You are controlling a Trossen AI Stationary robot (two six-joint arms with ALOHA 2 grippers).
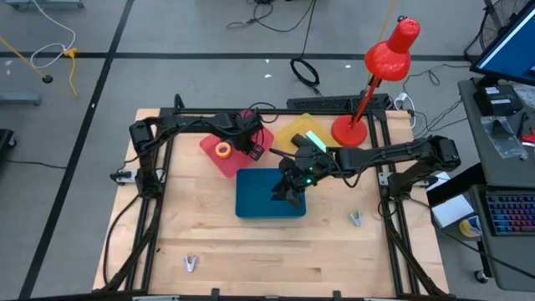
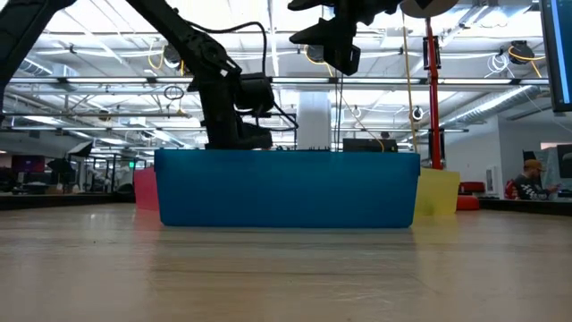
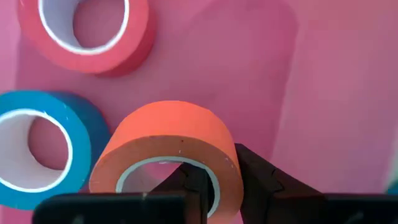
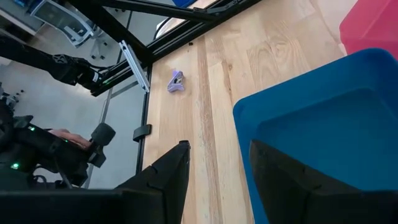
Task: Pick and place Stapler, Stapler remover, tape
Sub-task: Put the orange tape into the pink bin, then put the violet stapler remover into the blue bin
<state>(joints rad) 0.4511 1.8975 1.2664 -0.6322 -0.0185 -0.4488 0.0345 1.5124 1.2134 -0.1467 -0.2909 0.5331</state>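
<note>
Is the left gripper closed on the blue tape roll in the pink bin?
No, the left gripper pinches the wall of the orange tape roll; the blue tape roll lies beside it untouched.

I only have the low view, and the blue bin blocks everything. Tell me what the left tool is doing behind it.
Observer: The left tool is down in the red bin, clamped on the wall of the orange tape roll.
Operator: List what else is in that bin.
Observer: A red tape roll and a blue tape roll lie beside the orange one.
Operator: Now give me the right tool.
Observer: The right tool hangs open and empty above the edge of the blue bin.
</note>
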